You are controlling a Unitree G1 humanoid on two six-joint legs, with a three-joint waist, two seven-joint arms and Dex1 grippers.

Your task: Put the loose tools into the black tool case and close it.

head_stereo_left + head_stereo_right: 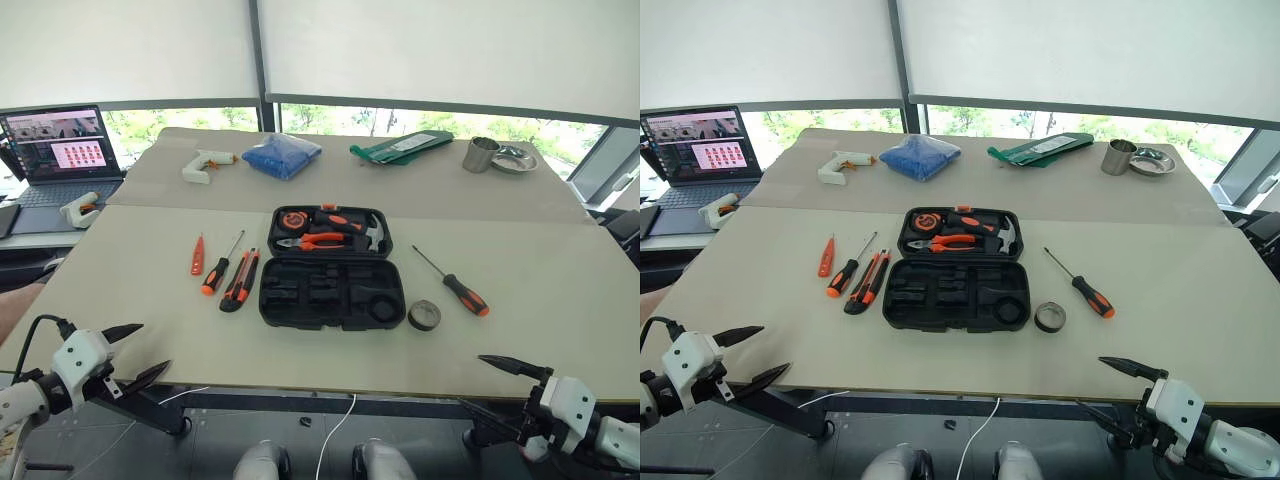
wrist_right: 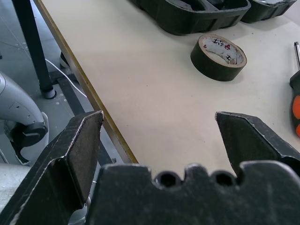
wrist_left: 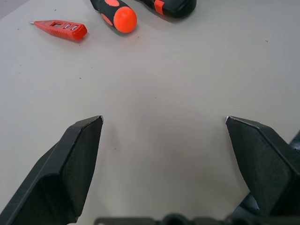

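grippers left [image 1: 135, 352] and right [image 1: 497, 385] gape wide (empty) before open black tool case [image 1: 332, 295]

Beige table [image 1: 560, 270] w/ dark floor [image 1: 300, 440] beneath; white roller blinds [image 1: 440, 45] over far windows [image 1: 330, 118], daylight and greenery behind.

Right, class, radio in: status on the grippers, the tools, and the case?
Left gripper and right gripper open, empty. Black tool case open; five loose tools beside it. Nothing blocking.
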